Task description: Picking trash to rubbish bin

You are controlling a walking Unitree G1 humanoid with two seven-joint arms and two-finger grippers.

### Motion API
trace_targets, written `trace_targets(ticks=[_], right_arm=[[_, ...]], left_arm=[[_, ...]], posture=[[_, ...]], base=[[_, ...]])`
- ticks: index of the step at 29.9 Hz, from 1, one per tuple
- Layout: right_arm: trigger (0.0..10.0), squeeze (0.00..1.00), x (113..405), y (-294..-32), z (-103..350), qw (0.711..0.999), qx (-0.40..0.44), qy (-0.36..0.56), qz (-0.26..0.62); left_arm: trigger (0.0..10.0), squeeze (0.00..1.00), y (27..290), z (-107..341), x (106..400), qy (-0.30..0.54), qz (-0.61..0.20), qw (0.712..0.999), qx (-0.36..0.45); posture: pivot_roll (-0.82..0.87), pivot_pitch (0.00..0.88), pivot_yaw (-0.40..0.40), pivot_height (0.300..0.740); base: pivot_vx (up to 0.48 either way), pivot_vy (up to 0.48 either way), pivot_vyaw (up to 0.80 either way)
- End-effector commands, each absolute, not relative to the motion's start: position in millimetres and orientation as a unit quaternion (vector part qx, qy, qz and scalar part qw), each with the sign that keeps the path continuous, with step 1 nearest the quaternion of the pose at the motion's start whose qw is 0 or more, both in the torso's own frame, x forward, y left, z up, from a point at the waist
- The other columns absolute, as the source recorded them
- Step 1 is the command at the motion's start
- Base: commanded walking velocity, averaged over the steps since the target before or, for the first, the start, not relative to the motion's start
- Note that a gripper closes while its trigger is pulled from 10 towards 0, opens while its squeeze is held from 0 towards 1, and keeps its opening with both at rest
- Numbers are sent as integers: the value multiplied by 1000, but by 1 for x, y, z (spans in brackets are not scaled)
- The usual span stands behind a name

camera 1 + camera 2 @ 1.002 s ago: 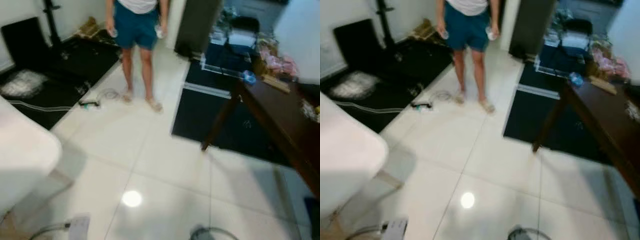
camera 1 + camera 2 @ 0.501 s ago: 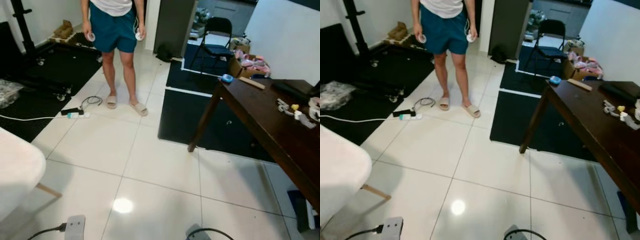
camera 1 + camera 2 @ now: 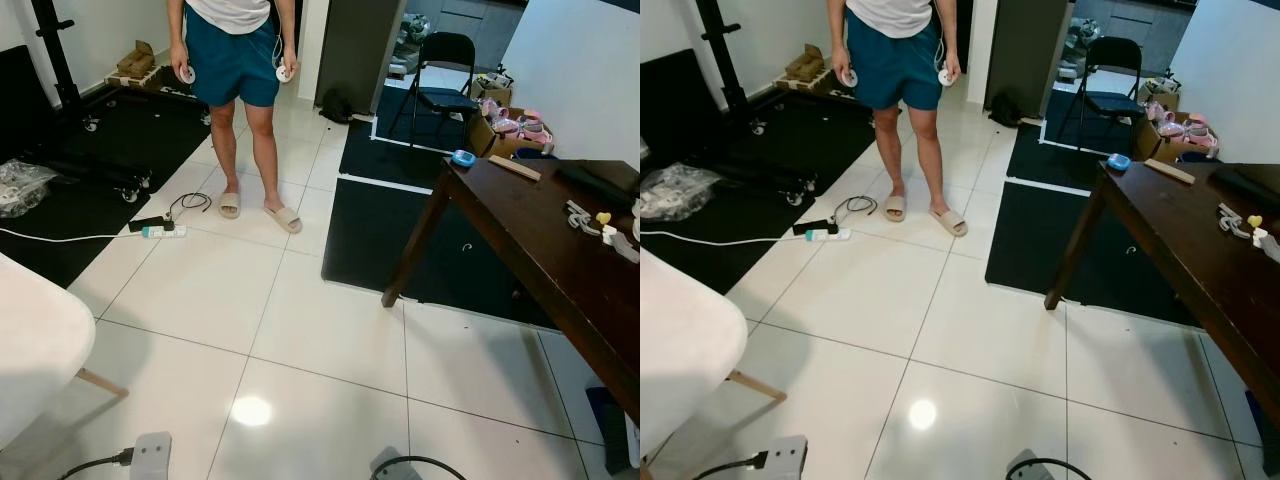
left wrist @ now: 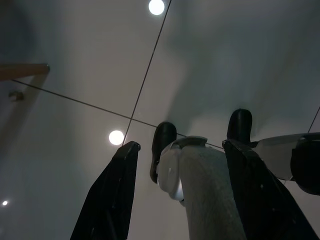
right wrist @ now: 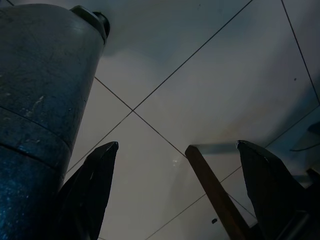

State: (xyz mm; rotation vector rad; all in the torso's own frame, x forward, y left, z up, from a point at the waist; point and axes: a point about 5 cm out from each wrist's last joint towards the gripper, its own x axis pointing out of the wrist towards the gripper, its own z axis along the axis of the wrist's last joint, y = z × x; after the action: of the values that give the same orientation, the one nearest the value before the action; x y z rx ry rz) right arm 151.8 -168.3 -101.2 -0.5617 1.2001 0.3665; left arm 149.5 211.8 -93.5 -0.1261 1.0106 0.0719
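Note:
A crumpled clear plastic bag [image 3: 18, 187] lies on the black mat at the far left. Small bits of clutter [image 3: 590, 215] sit on the dark wooden table [image 3: 540, 250] at the right, with a blue round thing [image 3: 461, 157] on its far corner. I make out no rubbish bin. In the left wrist view my left gripper [image 4: 181, 145] hangs open over the white tiles with nothing between its fingers. My right gripper [image 5: 178, 145] is open too and holds nothing; a wooden leg [image 5: 212, 192] shows beyond it.
A person [image 3: 235, 60] in blue shorts and sandals stands ahead on the white tile floor [image 3: 300, 320], holding small white things. A power strip and cable [image 3: 160, 228] lie beside the person's feet. A white chair [image 3: 35, 350] is near left; a black chair [image 3: 440, 75] stands behind.
The view was blurred and tilted one second ago and is sharp and steady now, shifted a little. The person stands in about the same spot.

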Motion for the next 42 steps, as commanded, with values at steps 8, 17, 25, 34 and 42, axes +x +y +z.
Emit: trace_targets(ticks=[8,17,25,34,42], right_arm=[[10000,0,141,-161,-105,764,-246,568,183],[10000,0,144,-159,-105,769,-243,562,185],[10000,0,141,-160,-105,763,-247,566,190],[10000,0,138,-161,-106,758,-247,573,191],[10000,0,140,-161,-106,761,-244,571,189]], left_arm=[[10000,0,205,-96,146,496,13,867,-53],[10000,0,206,-96,146,495,14,867,-52],[10000,0,207,-96,146,495,14,867,-52],[10000,0,207,-96,146,495,14,867,-52],[10000,0,207,-96,146,495,14,867,-53]], posture=[[112,49,-71,740],[119,46,-72,740],[115,53,-67,740],[113,59,-65,740],[114,59,-66,740]], base=[[294,0,0],[299,0,0],[297,0,-370],[297,0,-800],[297,0,-700]])
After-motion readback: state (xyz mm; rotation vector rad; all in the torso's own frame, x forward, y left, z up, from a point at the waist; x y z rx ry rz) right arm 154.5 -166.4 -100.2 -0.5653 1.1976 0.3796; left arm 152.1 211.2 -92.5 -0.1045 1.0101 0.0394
